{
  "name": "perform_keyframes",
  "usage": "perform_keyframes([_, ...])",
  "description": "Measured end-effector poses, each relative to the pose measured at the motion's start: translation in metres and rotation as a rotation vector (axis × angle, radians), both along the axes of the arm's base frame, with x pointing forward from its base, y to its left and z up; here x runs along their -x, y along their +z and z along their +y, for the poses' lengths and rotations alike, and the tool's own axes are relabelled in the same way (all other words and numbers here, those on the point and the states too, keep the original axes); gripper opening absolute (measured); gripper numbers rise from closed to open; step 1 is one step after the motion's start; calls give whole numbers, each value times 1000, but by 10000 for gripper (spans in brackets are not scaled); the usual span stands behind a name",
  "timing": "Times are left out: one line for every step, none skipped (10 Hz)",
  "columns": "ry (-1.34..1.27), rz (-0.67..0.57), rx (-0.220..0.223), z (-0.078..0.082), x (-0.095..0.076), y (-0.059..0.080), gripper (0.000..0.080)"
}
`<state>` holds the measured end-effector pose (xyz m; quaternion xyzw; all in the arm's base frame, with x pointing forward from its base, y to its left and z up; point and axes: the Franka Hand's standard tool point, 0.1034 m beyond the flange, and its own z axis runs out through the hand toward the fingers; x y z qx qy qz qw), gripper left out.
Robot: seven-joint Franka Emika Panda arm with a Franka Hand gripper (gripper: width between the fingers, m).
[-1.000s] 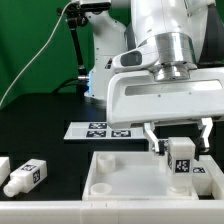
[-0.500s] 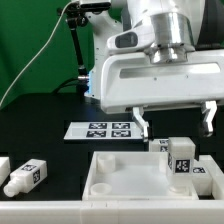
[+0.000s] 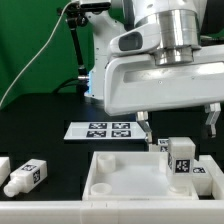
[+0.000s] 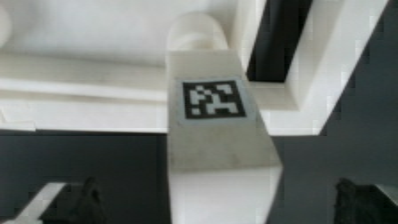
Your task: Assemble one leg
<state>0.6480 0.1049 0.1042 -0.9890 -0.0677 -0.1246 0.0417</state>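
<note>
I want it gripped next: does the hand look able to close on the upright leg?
Probably yes: the hand hangs open over the upright leg, nothing between them; it would only need lowering.

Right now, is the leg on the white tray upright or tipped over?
Upright. The leg stands on end on the tray, its tag facing the exterior camera; the open gripper hangs over it, apart from it.

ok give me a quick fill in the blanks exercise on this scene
1. The gripper hangs ___ above the tray, holding nothing.
2. One leg stands ___ in the white tray-like piece.
3. A second leg lies on its ___ at the exterior view's left.

Missing words: open; upright; side
</note>
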Motion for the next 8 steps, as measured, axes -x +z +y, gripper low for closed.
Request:
perform_keyframes([11, 55, 6, -1, -3, 6, 648])
perform_keyframes([13, 71, 4, -2, -5, 10, 648])
perform_keyframes([12, 75, 3, -1, -4, 9, 648])
perform_keyframes([11, 75, 3, -1, -4, 8, 648])
perform_keyframes([11, 75, 3, -1, -4, 8, 648])
perform_keyframes([9, 76, 3, -1, -4, 8, 648])
perform_keyframes([-45, 107, -5, -1, -2, 6, 648])
perform_keyframes([-60, 134, -6, -3, -3, 6, 648])
